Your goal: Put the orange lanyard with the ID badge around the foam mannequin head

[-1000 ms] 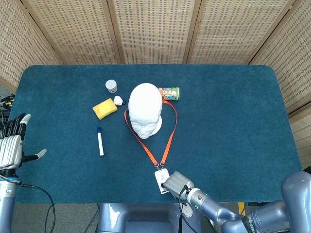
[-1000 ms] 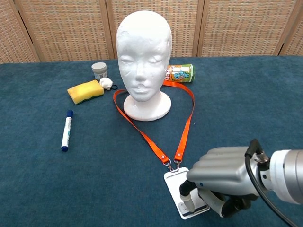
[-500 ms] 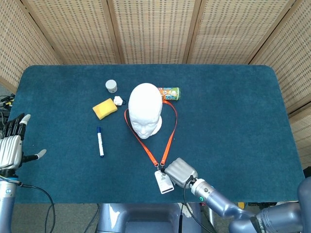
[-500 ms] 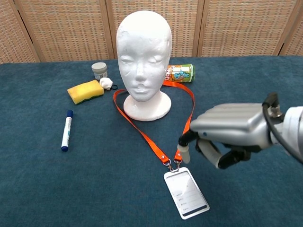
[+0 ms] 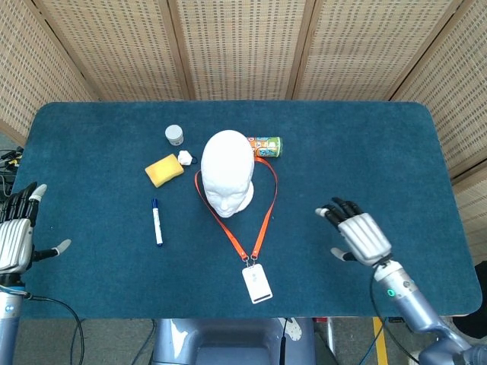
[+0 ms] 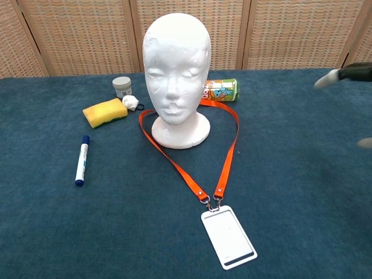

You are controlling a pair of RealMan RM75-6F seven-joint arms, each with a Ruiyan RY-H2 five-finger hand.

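The right hand [image 5: 360,236] has let go of the badge [image 5: 256,283] and pulled back to the right; it now hovers well clear, fingers spread and empty. The badge lies flat on the table [image 5: 380,152], in about the same spot as a second ago. The lanyard [image 5: 266,205] loops around the head's base, both straps running forward to the badge clip. To my eye the job looks done. The left hand [image 5: 17,242] waits at the table's edge, open and holding nothing.
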